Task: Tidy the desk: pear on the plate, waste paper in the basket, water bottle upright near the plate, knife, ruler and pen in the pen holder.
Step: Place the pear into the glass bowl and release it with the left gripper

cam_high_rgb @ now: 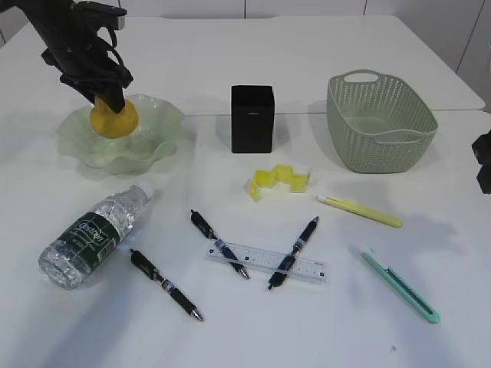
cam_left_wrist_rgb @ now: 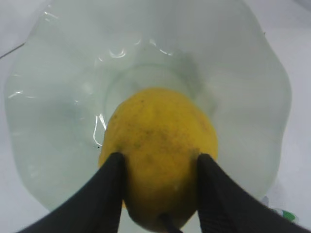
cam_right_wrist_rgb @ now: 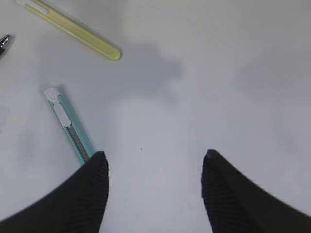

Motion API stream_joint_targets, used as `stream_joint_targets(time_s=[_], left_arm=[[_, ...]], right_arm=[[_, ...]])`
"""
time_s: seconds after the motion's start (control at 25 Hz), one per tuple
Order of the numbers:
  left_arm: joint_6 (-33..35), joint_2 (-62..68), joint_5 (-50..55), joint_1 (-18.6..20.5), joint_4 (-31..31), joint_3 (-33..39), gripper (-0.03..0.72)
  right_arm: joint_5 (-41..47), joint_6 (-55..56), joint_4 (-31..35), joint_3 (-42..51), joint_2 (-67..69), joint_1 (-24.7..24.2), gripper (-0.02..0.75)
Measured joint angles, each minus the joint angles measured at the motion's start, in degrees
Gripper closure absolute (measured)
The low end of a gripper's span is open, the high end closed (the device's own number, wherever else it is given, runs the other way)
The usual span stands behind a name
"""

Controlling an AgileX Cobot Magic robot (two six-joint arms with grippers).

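My left gripper (cam_high_rgb: 113, 98) is shut on the yellow pear (cam_high_rgb: 113, 119), holding it over the middle of the pale green wavy plate (cam_high_rgb: 157, 138). In the left wrist view the pear (cam_left_wrist_rgb: 160, 145) sits between my jaws (cam_left_wrist_rgb: 159, 162) above the plate (cam_left_wrist_rgb: 58, 97). The water bottle (cam_high_rgb: 93, 234) lies on its side. Yellow crumpled paper (cam_high_rgb: 276, 180) lies in front of the black pen holder (cam_high_rgb: 252, 117). A clear ruler (cam_high_rgb: 265, 261), three pens (cam_high_rgb: 219, 243) and a teal knife (cam_high_rgb: 400, 285) lie on the table. My right gripper (cam_right_wrist_rgb: 154, 165) is open and empty beside the teal knife (cam_right_wrist_rgb: 68, 128).
A green basket (cam_high_rgb: 380, 119) stands at the back right. A yellow utility knife (cam_high_rgb: 360, 211) lies in front of it and also shows in the right wrist view (cam_right_wrist_rgb: 73, 29). The right arm (cam_high_rgb: 483, 161) is at the right edge.
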Motion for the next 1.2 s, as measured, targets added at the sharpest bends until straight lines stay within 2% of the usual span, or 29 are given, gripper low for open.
stream_joint_targets(time_s=[1.2], left_arm=[[0.0,4.4,-2.3,1.0,-0.2,0.0,0.387]], right_arm=[[0.0,0.0,0.0,0.0,0.0,0.0,0.288]])
